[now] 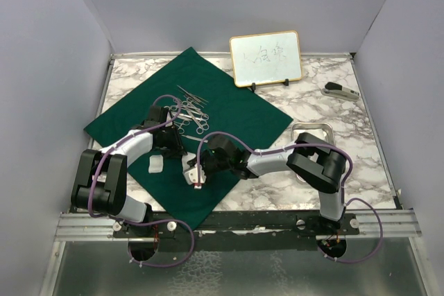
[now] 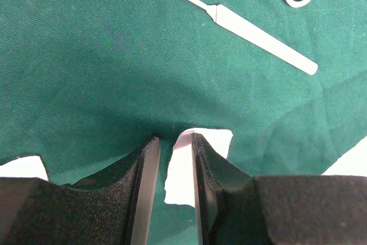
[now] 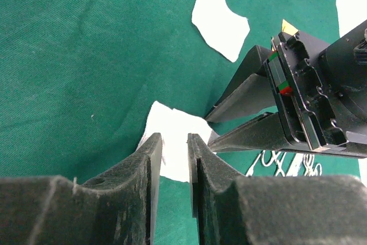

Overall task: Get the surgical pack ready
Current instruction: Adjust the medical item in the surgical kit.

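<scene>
Listener: Where is the pack on the counter (image 1: 305,102)?

Describer: Top view. A dark green cloth (image 1: 121,112) lies as a diamond, left of centre. The instruments (image 1: 192,110) sit in a cluster near its middle. The tray (image 1: 316,125) is off the cloth to the right, partly hidden by the right arm (image 1: 277,161). Both arms reach over the near half of the cloth.

Listener: And the end effectors?

Describer: The left end effector (image 2: 174,142) hangs low over one gauze (image 2: 218,139). Its jaws are a little apart. The white square shows in the gap and spreads out past one finger, so it looks to lie flat under the tips, not pinched. The right end effector (image 3: 175,139) seems to be at the same gauze from the other side. Its jaws are also slightly parted, with nothing clamped that I can see. A second gauze (image 3: 221,18) lies apart on the cloth. I can pick out only these two for certain.

Listener: What could go wrong from here?

Describer: By my judgement, three things. Both sets of tips crowd one thin square, so the fingers may knock together or tug it two ways. Closing this low may pinch the cloth along with the gauze. A lift would then drag the cloth and shift the instruments, and a flat handle (image 2: 252,35) lies loose just ahead of the left tips. Lastly, thin gauze may slip from a shallow pinch and fall crumpled.
</scene>
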{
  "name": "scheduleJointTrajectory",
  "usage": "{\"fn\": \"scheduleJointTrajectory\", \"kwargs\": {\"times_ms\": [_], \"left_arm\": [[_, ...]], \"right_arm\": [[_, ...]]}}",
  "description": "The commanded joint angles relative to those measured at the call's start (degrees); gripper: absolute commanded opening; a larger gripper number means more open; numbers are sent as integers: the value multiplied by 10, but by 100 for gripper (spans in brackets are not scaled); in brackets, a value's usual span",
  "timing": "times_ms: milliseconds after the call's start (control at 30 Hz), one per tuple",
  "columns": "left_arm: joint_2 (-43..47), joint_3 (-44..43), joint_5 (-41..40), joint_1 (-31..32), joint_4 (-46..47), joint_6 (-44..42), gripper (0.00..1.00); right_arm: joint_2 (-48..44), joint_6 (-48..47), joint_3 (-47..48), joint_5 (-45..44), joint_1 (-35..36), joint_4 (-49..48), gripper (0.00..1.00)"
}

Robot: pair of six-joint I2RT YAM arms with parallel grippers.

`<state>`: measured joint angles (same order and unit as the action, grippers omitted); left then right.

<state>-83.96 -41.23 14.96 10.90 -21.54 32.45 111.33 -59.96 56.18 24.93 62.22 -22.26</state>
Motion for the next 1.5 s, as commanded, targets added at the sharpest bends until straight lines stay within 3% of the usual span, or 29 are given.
{"fn": "scheduleJointTrajectory", "kwargs": {"times_ms": [0,467,700,867,1233,1467], "left_arm": [[-27,13,-15,4,13,-11,32],[-32,12,-14,4,13,-12,32],[-32,13,-14,4,13,-12,32],[-34,13,-16,4,13,-11,32],[-39,13,-20,4,12,-10,32],[-43,12,-21,4,11,-12,32]], "right_arm": [[13,-22,15,1,5,3,25],[28,-42,24,-2,10,16,17],[33,-41,25,1,11,14,19],[22,-20,15,8,10,-15,1],[-28,79,-35,56,2,-85,1],[6,98,-20,82,0,-91,1]]}}
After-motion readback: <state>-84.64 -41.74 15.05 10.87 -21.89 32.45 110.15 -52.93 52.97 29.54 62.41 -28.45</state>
